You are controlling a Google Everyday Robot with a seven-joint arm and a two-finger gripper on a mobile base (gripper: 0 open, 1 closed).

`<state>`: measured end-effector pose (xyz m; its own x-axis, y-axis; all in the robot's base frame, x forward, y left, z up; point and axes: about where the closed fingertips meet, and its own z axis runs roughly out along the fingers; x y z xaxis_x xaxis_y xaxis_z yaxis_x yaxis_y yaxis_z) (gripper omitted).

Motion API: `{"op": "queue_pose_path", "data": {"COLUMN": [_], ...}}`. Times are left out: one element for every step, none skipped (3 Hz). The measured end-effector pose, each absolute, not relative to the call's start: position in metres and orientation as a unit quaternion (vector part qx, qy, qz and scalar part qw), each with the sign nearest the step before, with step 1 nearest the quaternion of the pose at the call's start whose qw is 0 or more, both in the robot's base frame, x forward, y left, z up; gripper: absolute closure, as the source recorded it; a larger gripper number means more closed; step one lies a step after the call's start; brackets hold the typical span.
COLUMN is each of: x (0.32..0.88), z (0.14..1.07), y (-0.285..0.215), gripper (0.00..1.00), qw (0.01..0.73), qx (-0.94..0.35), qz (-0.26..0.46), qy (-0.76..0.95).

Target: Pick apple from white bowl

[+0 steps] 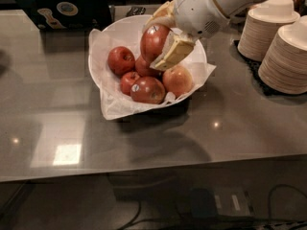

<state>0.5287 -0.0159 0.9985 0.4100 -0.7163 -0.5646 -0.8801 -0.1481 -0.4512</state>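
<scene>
Grey counter | gripper clamped across apple, above white bowl, far side | firm, heavyish, probably waxy-slick; best held across its widest middle

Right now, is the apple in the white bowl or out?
Out: the pincer, above the white bowl, grips the apple, raised over the pile.

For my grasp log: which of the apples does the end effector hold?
The large deep red apple with a pale sticker near its top: the end effector is shut on it above the white bowl, where the others lie.
</scene>
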Motion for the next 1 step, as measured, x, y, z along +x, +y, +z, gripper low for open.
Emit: {"op": "queue_pose_path", "data": {"x": [0.5287], "z": [0.9985], "y": [-0.0159], "gripper": [1.0], "qw": [0.378], "qx": [-0.75], "qz": [0.108], "qy": [0.532]}}
